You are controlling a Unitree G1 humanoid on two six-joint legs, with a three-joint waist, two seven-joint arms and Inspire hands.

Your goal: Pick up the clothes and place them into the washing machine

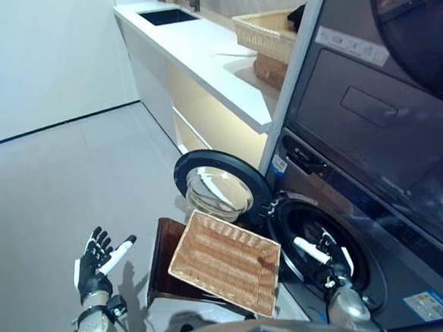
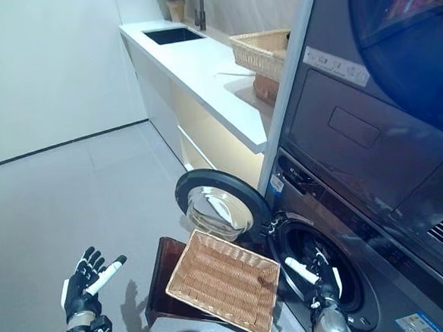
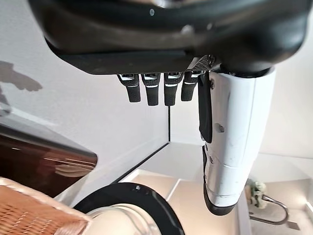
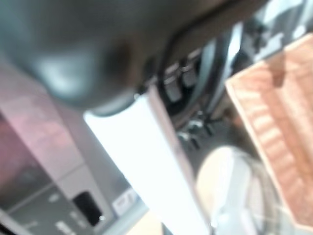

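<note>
The shallow wicker basket point(image 1: 224, 263) rests on the low dark brown box point(image 1: 166, 259) beside the washing machine point(image 1: 329, 242); I see no clothes in it. The machine's round door point(image 1: 217, 187) stands open and the drum opening point(image 1: 312, 245) is dark. My left hand point(image 1: 97, 262) is open, fingers spread, above the floor left of the box. My right hand point(image 1: 328, 261) is open in front of the drum opening, holding nothing. In the left wrist view its fingers point(image 3: 151, 88) hang straight and free.
A white counter point(image 1: 198, 53) with a sink point(image 1: 167, 16) runs along the back, with a second wicker basket point(image 1: 267, 32) holding something dark on it. A dark appliance point(image 1: 385, 109) stacks above the washer. Grey floor point(image 1: 57, 200) spreads to the left.
</note>
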